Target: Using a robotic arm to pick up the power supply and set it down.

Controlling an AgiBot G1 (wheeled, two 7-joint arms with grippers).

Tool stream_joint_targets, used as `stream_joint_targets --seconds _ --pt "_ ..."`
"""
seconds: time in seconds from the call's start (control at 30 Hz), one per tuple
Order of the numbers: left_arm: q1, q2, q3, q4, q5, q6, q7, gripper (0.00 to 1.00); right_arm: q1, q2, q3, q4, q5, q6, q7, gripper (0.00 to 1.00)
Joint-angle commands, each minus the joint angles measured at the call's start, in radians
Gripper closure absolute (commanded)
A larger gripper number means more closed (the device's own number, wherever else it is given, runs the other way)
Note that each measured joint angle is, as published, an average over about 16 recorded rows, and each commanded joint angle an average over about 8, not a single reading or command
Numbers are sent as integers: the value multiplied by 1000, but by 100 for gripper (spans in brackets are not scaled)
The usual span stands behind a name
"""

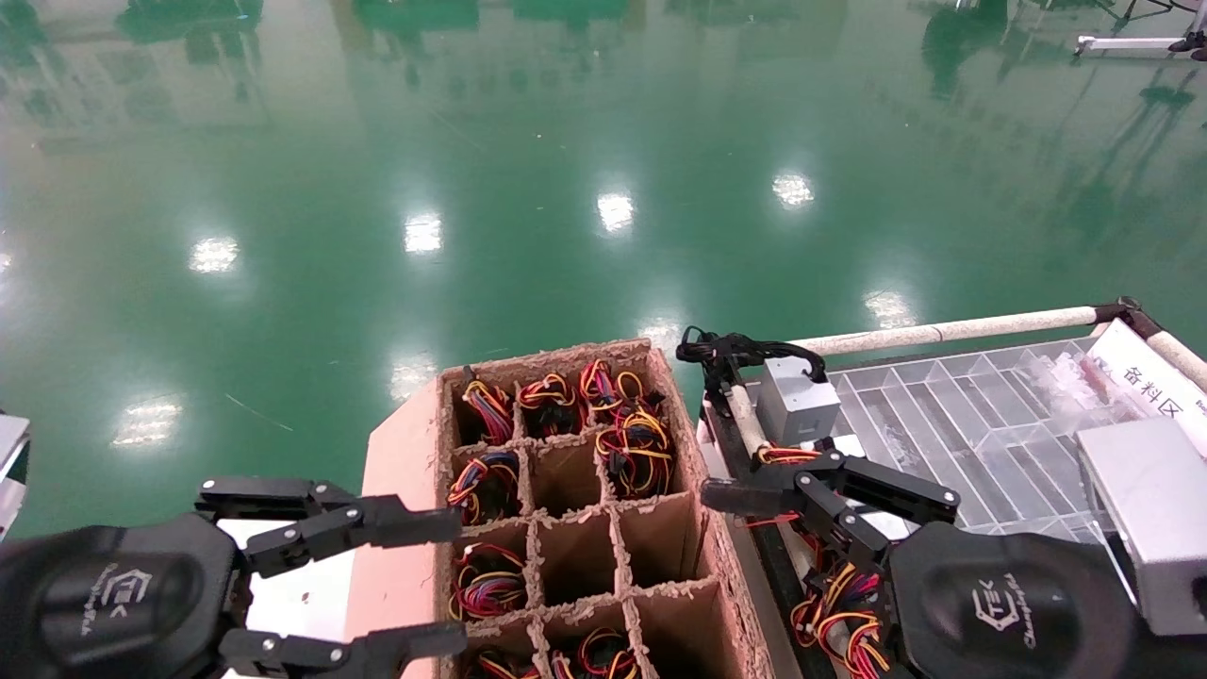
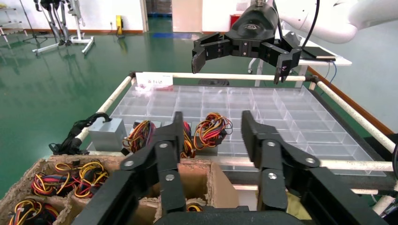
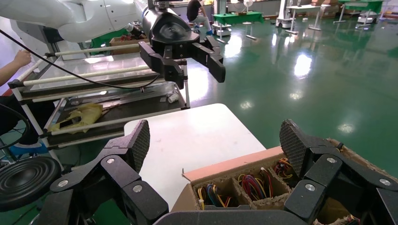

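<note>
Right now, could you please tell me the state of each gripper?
Left gripper: open, holding nothing, beside the cardboard box.
Right gripper: open, holding nothing, beside the tray.

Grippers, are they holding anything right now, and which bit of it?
Nothing is held. The left gripper is open over the cardboard box, and the right gripper is open near the clear tray. Nothing sits between either one's fingers.

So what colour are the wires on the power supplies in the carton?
Red, yellow, orange and black wires in the cardboard carton; clearest in the head view.
</note>
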Motion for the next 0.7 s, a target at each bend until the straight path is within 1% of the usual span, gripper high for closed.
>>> stream_joint_targets --seconds 0.03,0.57,0.7 --pt "0 0 0 0 0 0 0 100 0 0 0 0 0 0 0 0" --pt "0 0 0 0 0 0 0 100 0 0 0 -1 -2 1 0 0" --pt "0 0 0 0 0 0 0 100 14 -7 -10 -16 -29 8 -5 0"
